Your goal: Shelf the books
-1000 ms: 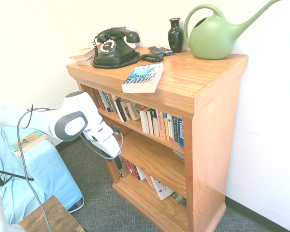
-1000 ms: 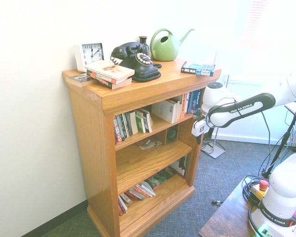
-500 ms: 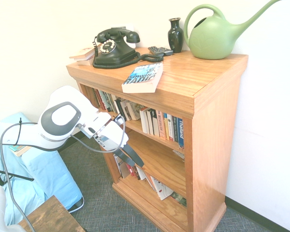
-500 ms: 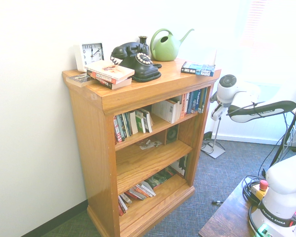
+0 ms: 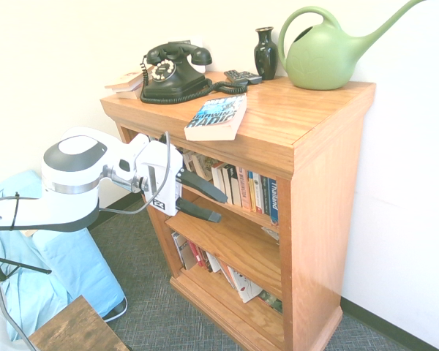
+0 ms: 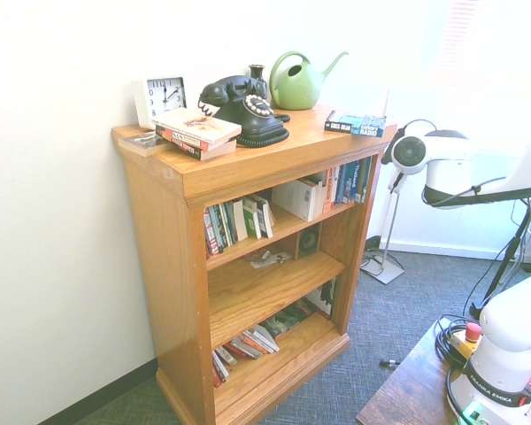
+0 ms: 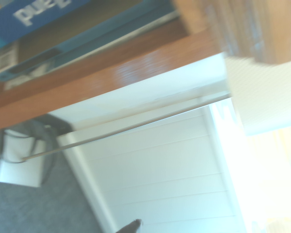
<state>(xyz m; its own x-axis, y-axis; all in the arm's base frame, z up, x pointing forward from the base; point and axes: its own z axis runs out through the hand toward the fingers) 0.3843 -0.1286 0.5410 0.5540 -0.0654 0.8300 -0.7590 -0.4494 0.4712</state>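
A thick blue-and-white book (image 5: 216, 117) lies flat near the front edge of the bookcase top (image 5: 300, 121), also seen as the book (image 6: 357, 124) at the right end of the top. More books (image 5: 243, 189) stand in a row on the upper shelf. My gripper (image 5: 219, 208) hangs in front of that shelf, just below the flat book. Its two black fingers (image 5: 202, 192) point sideways at the row, open, with nothing between them. The wrist view shows a blue book spine (image 7: 39, 10) above a wooden board (image 7: 111, 73).
A black telephone (image 5: 172, 69), dark vase (image 5: 265, 51) and green watering can (image 5: 325, 51) stand on top, with a clock (image 6: 164, 96) and a small book stack (image 6: 195, 133). Books lie tipped on the bottom shelf (image 5: 234, 278). Blue-covered furniture (image 5: 66, 270) and a wooden table corner (image 5: 77, 329) sit at the left.
The arm has swung up from beside the lower shelf to the level of the upper shelf. The fingers turned from pointing down to pointing sideways. They stayed open.
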